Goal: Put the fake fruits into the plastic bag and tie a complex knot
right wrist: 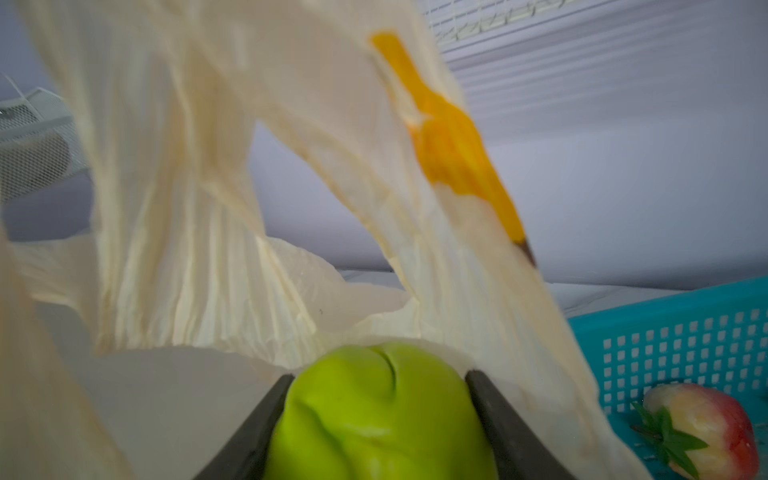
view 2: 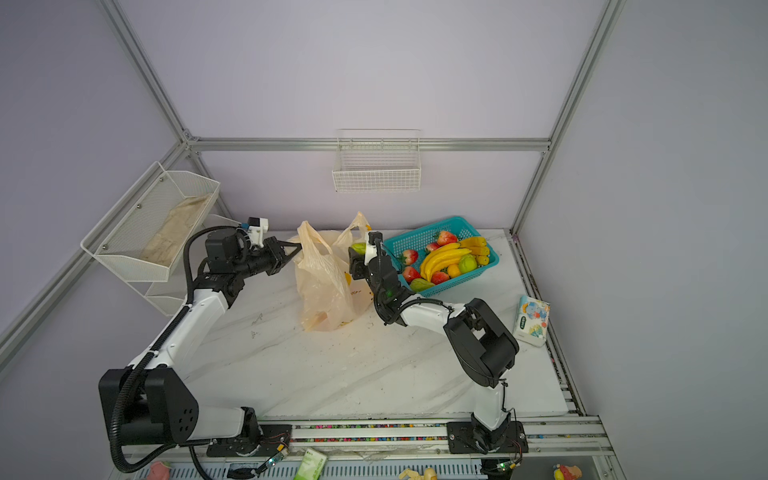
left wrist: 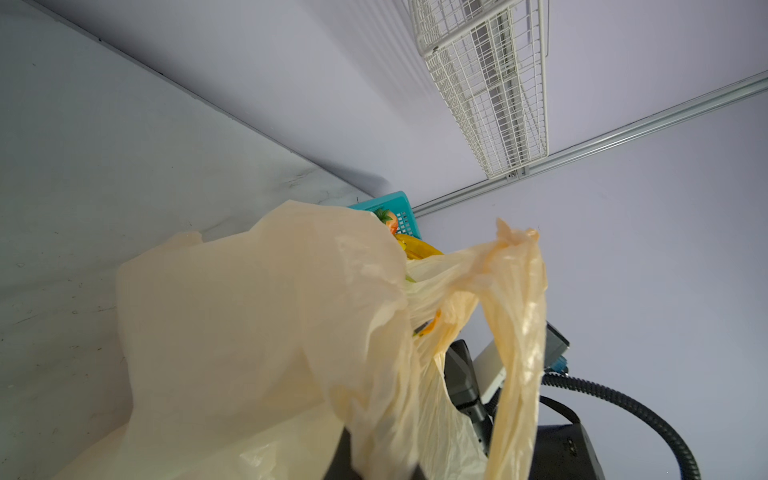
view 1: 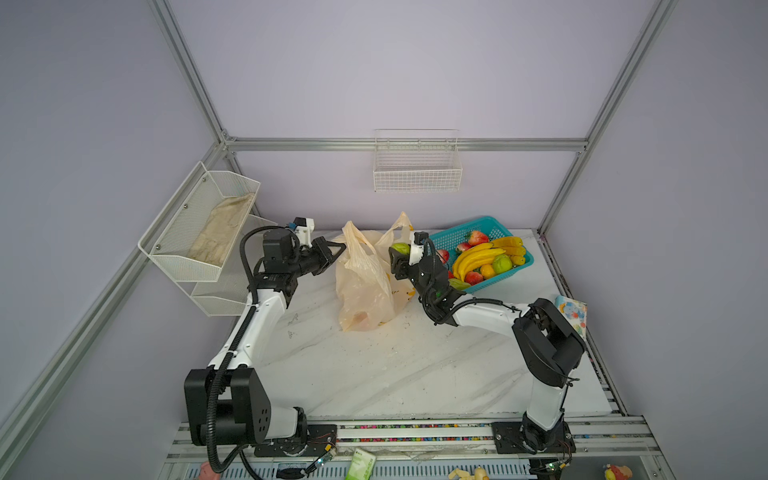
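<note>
Status: early in loading. My right pincer [view 1: 400, 252] is clamped around a green pear [right wrist: 376, 415], one jaw on each side of it. The plastic bag [view 1: 365, 286] stands just ahead of it, and the near handle loop [view 1: 402, 222] rises right over the pear. The left pincer [view 1: 337, 248] is fully closed and looks pinched on the bag's rim on the opposite side, so the bag sits between the two pincers with its mouth propped up. The teal basket [view 1: 451, 235] is just behind the right pincer and holds most of the fruit: bananas [view 1: 478, 257], strawberries [view 1: 476, 237], another pear [view 1: 501, 263] and an orange round one [view 1: 487, 271]. I make that one pear in hand, the bulk to go and the knot not begun: both handles stand free and untwisted. I can't see into the bag. A pinkish lump [view 1: 361, 318] shows through the film near the bottom; it could be fruit, but I can't count anything. The left fingertips are buried under film in the left wrist view, so that pinch is my read. The right wrist view is soft, so I can't tell if the pear is over the mouth or beside the wall.
</note>
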Controlling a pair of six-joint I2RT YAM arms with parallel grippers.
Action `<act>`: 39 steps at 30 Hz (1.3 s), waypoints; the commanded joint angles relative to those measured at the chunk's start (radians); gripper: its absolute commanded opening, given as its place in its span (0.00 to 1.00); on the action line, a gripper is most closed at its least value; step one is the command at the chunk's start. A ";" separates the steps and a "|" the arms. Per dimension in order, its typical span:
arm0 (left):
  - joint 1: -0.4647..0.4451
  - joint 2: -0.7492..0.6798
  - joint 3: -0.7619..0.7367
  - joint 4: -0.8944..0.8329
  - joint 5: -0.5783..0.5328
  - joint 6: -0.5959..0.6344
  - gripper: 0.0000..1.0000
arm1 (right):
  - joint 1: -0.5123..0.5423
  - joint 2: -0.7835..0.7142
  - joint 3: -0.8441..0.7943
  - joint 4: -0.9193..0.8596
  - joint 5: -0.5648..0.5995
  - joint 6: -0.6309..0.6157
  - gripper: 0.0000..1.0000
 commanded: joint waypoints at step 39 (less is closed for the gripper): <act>0.003 -0.024 -0.033 0.041 0.018 0.008 0.00 | -0.002 -0.612 -0.265 -0.229 -0.192 -0.467 0.97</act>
